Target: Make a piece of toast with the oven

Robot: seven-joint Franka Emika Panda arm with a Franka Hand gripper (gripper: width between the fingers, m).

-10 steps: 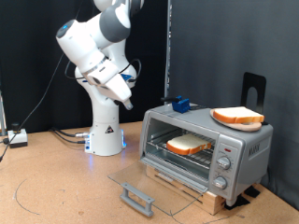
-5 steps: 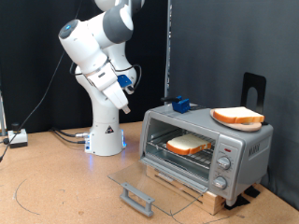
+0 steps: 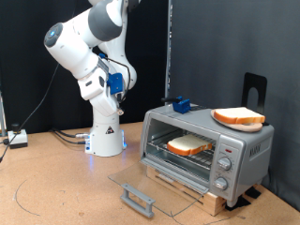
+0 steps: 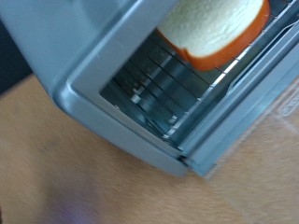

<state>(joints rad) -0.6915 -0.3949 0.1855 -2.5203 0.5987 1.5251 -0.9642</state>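
Now the piece of toast (image 3: 188,145) is seen lying on the wire rack (image 4: 177,89) inside the oven (image 3: 206,148), well below the gripper (image 3: 116,82) and off toward the exterior view's right. The glass door (image 3: 150,187) is dropped flat open w/ its grey handle (image 3: 137,199) out front. A 2nd slice (image 3: 238,117) sits atop the oven. Claw is raised near the arm's base (image 3: 106,141); open or closed can't be told.

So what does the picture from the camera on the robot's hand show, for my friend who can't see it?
A pale slice of sandwich bread with an orange-brown crust lies on the wire rack inside the boxy silver toaster oven, seen from close up. Brown wooden table fills the rest. The gripper does not show.
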